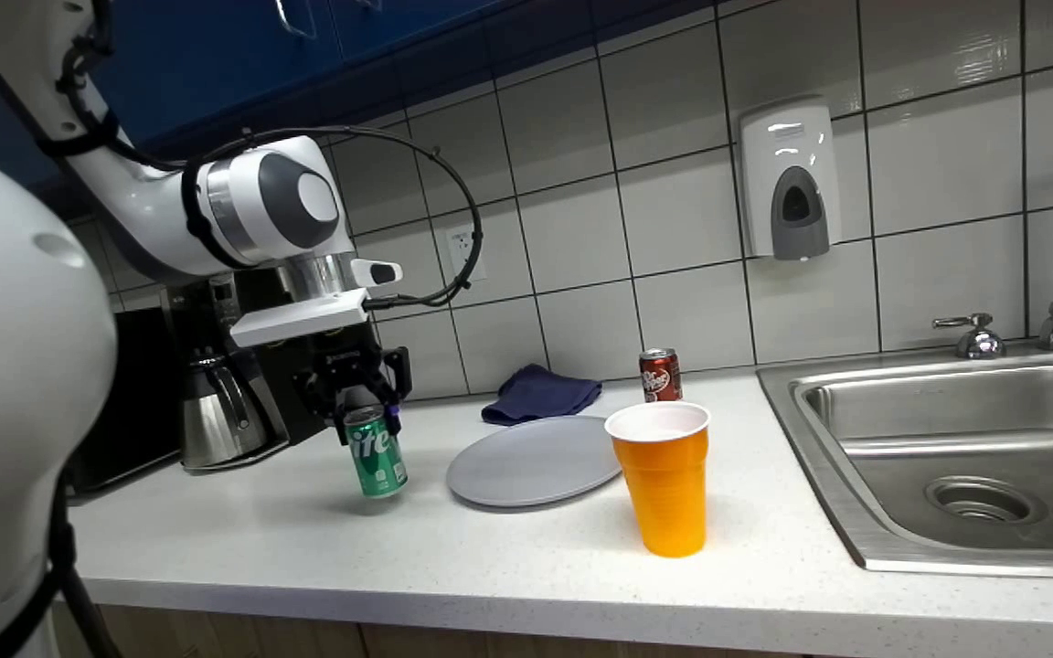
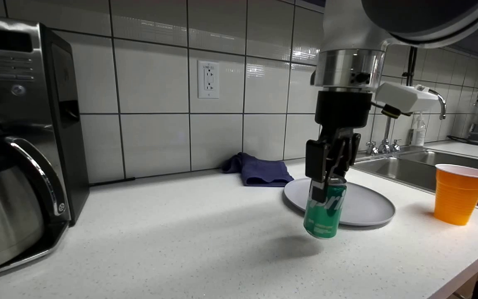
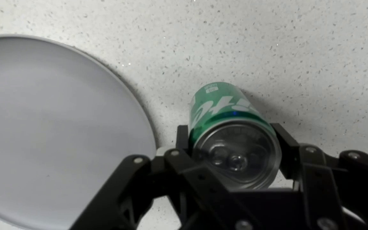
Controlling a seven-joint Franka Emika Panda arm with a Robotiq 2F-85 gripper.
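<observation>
Gripper (image 1: 368,422): jaws part-way apart, clamped across the upper end of a Sprite can (image 2: 323,218). Can hangs directly below the palm, long axis near vertical but tilted, base raised off the countertop (image 2: 160,249). Position against the gray plate (image 3: 62,134): just beside it, not over it, on the coffee maker (image 2: 35,124) side. Orange plastic cup (image 1: 668,484): on the plate's opposite side.

White arm (image 1: 156,206), looping black cable (image 1: 477,228), black tool (image 3: 233,140) (silvery screws (image 3: 310,149) showing)
</observation>
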